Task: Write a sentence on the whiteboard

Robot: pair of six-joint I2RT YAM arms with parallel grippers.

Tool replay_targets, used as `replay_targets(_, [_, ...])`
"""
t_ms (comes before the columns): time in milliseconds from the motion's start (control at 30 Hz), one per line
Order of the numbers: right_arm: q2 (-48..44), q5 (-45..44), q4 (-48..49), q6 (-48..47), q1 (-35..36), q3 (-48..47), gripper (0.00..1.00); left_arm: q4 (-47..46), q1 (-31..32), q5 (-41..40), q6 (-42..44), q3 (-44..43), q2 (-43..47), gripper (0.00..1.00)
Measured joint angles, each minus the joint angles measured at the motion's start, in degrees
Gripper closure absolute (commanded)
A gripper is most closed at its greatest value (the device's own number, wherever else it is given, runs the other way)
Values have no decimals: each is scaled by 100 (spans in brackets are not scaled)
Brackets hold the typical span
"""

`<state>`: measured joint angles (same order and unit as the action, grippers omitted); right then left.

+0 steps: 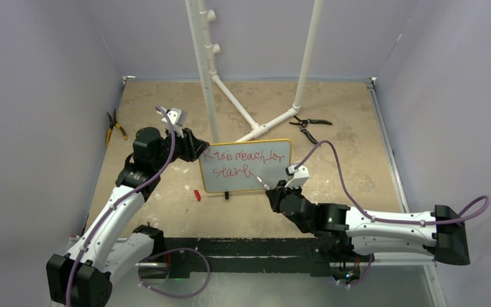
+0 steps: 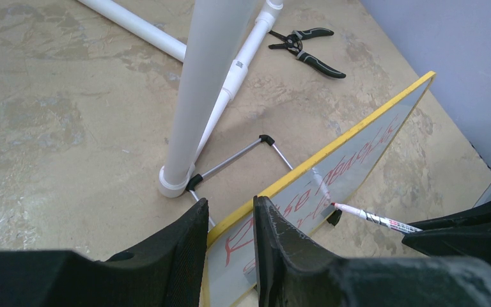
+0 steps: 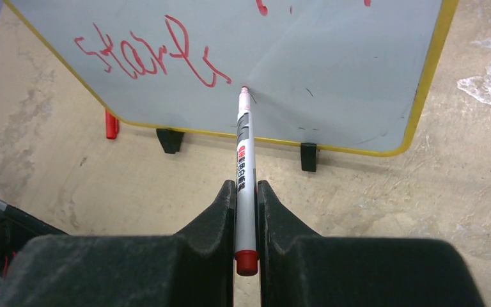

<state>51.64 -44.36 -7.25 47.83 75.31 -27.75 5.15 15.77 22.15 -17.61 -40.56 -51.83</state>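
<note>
While edge-pinched by left tool [image 2: 230, 206] — yellow-framed whiteboard [image 1: 276, 169], red sentence [image 1: 243, 155] (two lines); right tool [image 3: 246, 189] tight on marker [image 3: 245, 147].

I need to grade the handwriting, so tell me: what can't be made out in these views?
- Top external: the sentence is too small to read surely.
- Left wrist: the jaws of the left gripper cover part of the writing; the whiteboard stands nearly edge-on.
- Right wrist: the top edge cuts off the upper line; whether the marker tip touches is unclear.
</note>
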Motion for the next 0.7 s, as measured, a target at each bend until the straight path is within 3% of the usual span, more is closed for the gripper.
replay_targets(700, [79, -116, -264, 234, 7, -63, 100, 0, 0, 0, -37, 0, 0, 69])
